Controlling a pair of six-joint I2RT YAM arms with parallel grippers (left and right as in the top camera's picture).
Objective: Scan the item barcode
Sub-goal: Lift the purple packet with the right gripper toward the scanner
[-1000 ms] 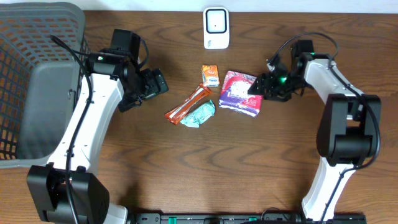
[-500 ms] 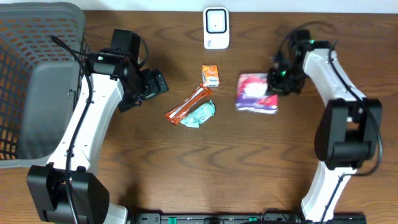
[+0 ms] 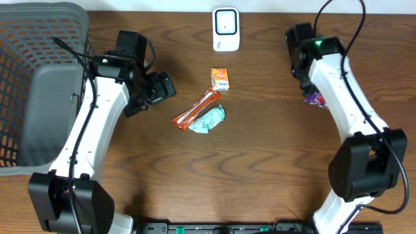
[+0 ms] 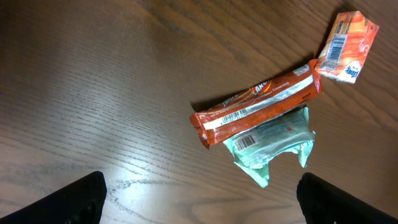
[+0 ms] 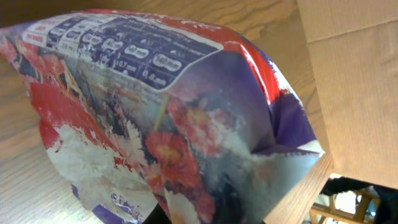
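- Flowered packet [image 3: 316,99] — from overhead only a purple sliver shows beside the right arm; in the right wrist view [image 5: 161,118] it runs past the frame, its small print blurred.
- Right gripper's fingers: hidden behind the packet.
- Left gripper's fingertips [image 4: 78,199]: cut off at the bottom edge.
- Basket [image 3: 19,26]: cut off at the left.

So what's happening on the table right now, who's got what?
The right gripper is shut on a purple and red flowered bag, out at the right side and some way from the white scanner. The left gripper is open and holds nothing; it sits left of an orange bar wrapper, a green packet and a small orange packet lying on the table.
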